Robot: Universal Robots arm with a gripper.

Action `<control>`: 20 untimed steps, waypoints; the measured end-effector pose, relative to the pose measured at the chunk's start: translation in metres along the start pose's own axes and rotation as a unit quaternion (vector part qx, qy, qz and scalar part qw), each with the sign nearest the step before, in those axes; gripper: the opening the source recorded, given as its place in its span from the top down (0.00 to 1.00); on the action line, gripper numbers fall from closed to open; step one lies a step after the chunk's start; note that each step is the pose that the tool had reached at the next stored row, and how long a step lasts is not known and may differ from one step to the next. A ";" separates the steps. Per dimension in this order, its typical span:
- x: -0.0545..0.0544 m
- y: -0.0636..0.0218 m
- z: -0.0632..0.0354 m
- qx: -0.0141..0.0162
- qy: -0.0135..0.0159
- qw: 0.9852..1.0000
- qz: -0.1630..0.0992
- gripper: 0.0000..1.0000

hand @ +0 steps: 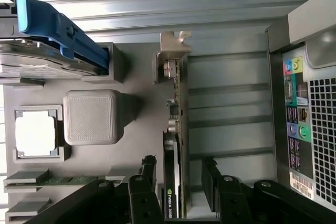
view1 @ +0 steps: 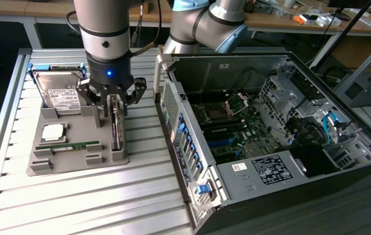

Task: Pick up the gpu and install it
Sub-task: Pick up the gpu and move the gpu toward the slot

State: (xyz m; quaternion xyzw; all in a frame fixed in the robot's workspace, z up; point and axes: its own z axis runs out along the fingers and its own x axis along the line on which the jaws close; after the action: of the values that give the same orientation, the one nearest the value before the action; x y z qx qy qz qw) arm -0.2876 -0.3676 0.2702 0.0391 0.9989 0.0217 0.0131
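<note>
Wrist view: one gpu (hand: 178, 129) on edge; one tool (hand: 179, 163) wide, straddling it.

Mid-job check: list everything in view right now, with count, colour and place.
Thin flat GPU card with silvery bracket: one, dark green, on edge in the tray slot nearest the case.
Boxy hard drive with white label: one, silver, tray's far end.
Square CPU chip: one, silvery, mid-tray pocket.
Narrow RAM stick: one, green, tray's near end.
Plastic holder tray: one, grey, on the table.
Slatted metal table: one, silver.
Open computer case: one, dark, exterior view's right.
Robot arm: one, grey.
End effector: one, black, open, straddling the GPU card.
</note>
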 end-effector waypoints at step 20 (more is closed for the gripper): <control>0.003 0.0018 0.0253 0.000 0.000 1.000 0.000 0.52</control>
State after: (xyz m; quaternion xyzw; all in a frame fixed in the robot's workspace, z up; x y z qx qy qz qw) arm -0.2893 -0.3645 0.2449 0.0391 0.9989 0.0217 0.0130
